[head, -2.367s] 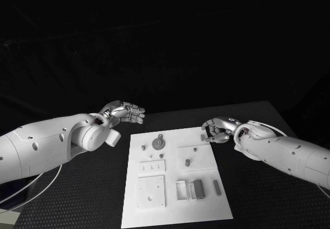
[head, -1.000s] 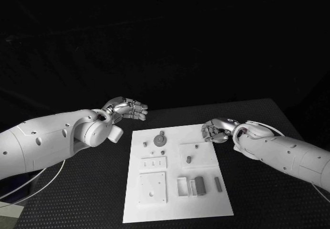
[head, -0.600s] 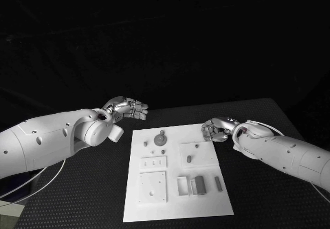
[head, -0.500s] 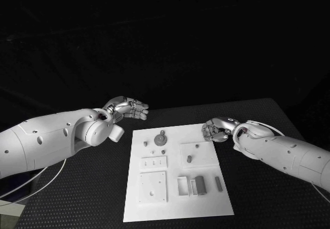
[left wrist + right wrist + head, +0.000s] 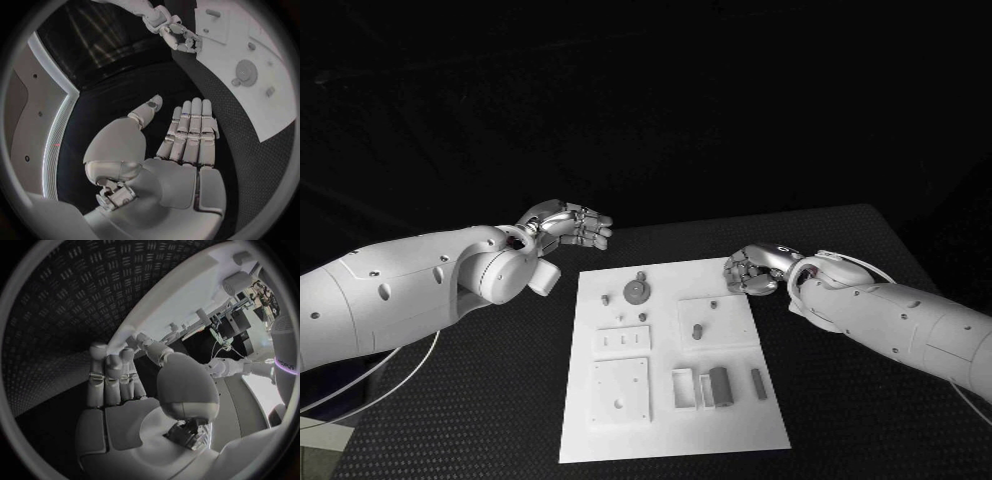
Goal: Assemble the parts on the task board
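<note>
Left hand (image 5: 568, 229): empty, fingers straight and together, off the task board (image 5: 672, 440).
Right hand (image 5: 756, 270): curled at the board's far corner; fingertips hid any held part, so its grasp was unclear.

Looks down from the robot's head, well above the task board (image 5: 672, 360), facing the whole black table (image 5: 848, 400). Sits close behind the left hand (image 5: 187, 145), facing along its fingers toward the board's far corner. Sits close behind the right hand (image 5: 125, 390), facing the board's edge. Share the board.
</note>
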